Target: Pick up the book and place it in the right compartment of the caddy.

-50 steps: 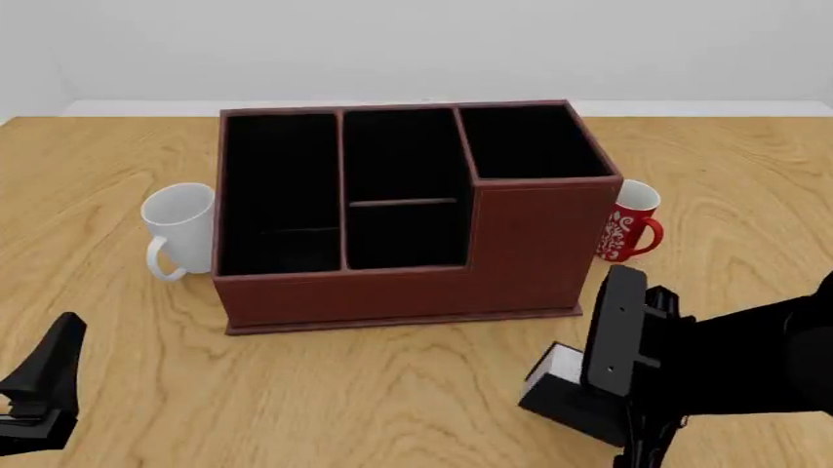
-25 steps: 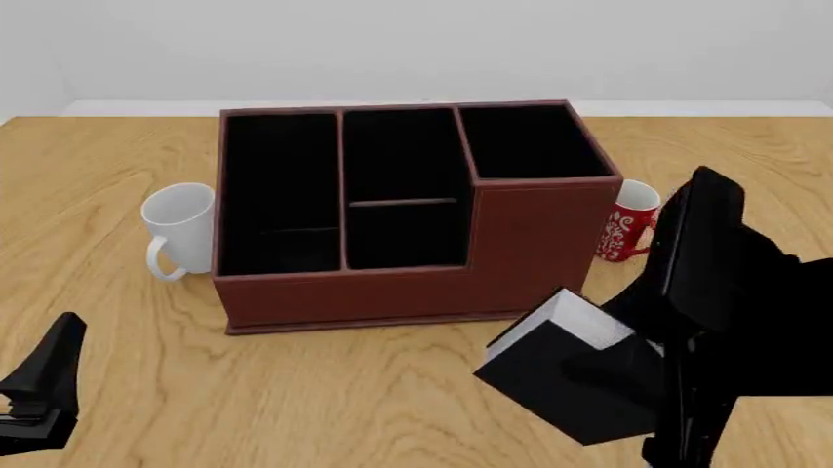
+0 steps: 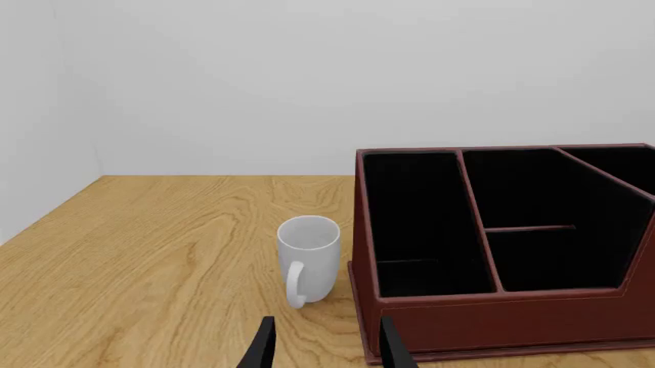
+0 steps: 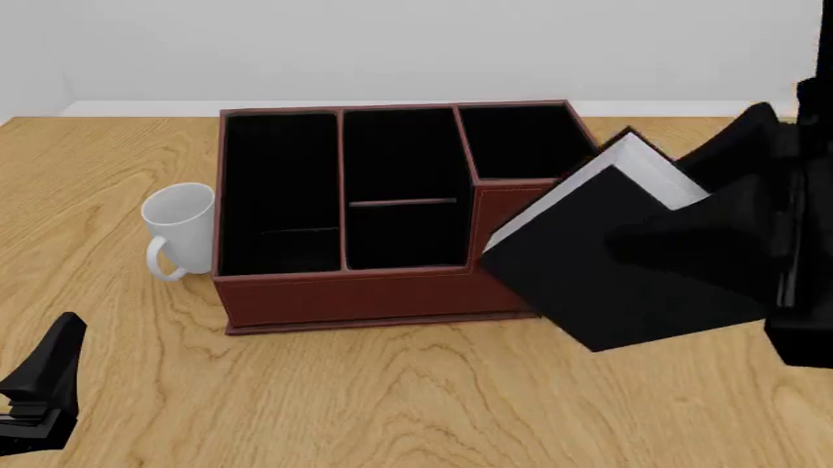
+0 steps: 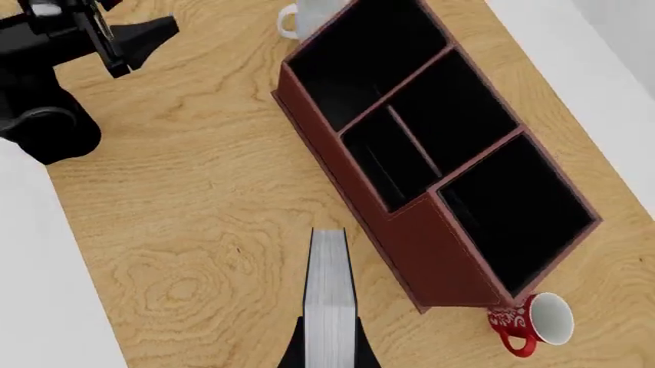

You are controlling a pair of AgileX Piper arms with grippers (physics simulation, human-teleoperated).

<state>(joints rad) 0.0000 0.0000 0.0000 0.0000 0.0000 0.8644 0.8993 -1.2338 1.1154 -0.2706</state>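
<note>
The black book, white page edges up, hangs tilted in the air in front of the caddy's right end. My right gripper is shut on it; in the right wrist view the page edges run between the fingers. The reddish-brown caddy stands mid-table, and its tall square right compartment is empty; it also shows in the right wrist view. My left gripper is open and empty near the table's front left, with its fingertips in the left wrist view.
A white mug stands just left of the caddy, also seen in the left wrist view. A red patterned mug stands by the caddy's right end; the book hides it in the front view. The other caddy sections are empty.
My right gripper has lifted the book from near the table's front right, up and further away, to the height of the caddy's right end. The book now hides the red mug. The left arm has not moved.
</note>
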